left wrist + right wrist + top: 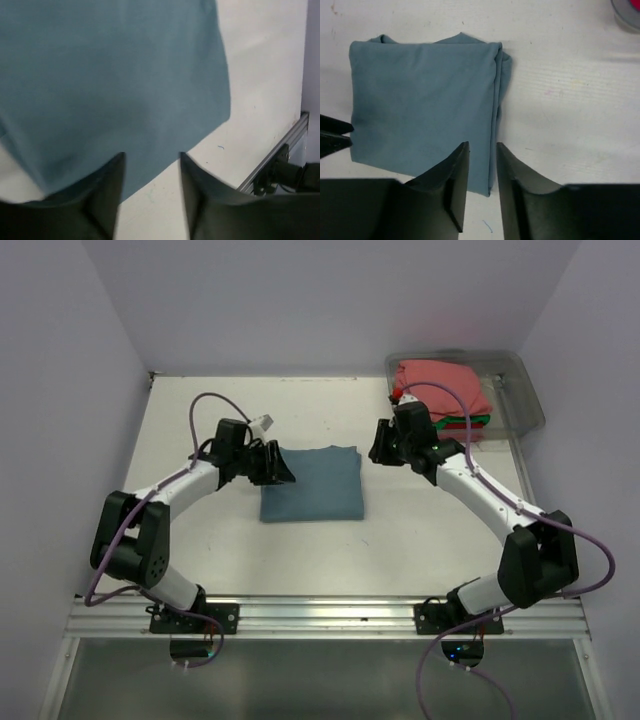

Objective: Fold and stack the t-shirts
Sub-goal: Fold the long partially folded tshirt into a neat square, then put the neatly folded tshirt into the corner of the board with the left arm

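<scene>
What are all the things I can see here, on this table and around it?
table: one, white, under everything
folded t-shirt: one, slate-blue, middle of the table
bin: one, clear plastic, far right corner
pile of folded t-shirts: one, salmon-pink on top with green and red edges below, inside the bin
cables: several, purple, looping along the robot
left arm: one, white and black, near left
right arm: one, white and black, near right
left tool: one, black, open, at the blue shirt's left edge
right tool: one, black, open, at its right edge
</scene>
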You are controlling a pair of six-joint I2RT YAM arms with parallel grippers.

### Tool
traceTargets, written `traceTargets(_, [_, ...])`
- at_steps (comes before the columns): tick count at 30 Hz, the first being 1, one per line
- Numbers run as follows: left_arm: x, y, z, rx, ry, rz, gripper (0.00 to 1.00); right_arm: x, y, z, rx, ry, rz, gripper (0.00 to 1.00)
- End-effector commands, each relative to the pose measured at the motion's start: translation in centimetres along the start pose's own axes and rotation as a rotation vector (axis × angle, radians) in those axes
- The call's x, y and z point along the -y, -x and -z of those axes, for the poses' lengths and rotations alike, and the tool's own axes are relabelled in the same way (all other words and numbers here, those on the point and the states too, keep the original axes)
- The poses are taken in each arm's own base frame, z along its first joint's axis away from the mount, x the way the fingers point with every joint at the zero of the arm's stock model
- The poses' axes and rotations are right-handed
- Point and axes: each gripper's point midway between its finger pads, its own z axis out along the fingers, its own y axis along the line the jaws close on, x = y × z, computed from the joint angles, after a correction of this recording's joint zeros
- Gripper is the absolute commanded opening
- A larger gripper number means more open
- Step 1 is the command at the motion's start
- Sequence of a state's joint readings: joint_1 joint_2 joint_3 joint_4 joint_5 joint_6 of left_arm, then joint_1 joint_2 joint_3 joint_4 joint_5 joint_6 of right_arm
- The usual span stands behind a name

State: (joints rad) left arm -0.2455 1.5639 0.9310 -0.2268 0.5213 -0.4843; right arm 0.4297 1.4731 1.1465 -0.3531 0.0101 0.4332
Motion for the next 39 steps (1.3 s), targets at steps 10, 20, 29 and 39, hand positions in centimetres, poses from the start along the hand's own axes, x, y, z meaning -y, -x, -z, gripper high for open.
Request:
traceTargets(10, [7.4, 1.0, -7.6, -0.053, -0.090, -0.210, 0.00, 1.0, -0.3, 2.4, 0.017, -0.027, 0.008, 0.00])
traceTargets(20, [7.2, -0.2, -7.8, -0.055, 0.098, -0.224, 0.00, 2.4, -6.1, -1.4, -0.134, 0.050, -0.150, 0.74])
traceTargets(29, [7.2, 0.6, -5.3, -0.005, 0.156, -0.223, 0.00, 0.2, -10.6, -7.2, -0.264, 0.258, -0.283, 0.70])
traceTargets(39, [7.5, 1.4, -2.1, 0.069, 0.180, -0.198, 0.00, 0.6, -11.5, -9.3, -0.299, 0.246, -0.302, 0.54])
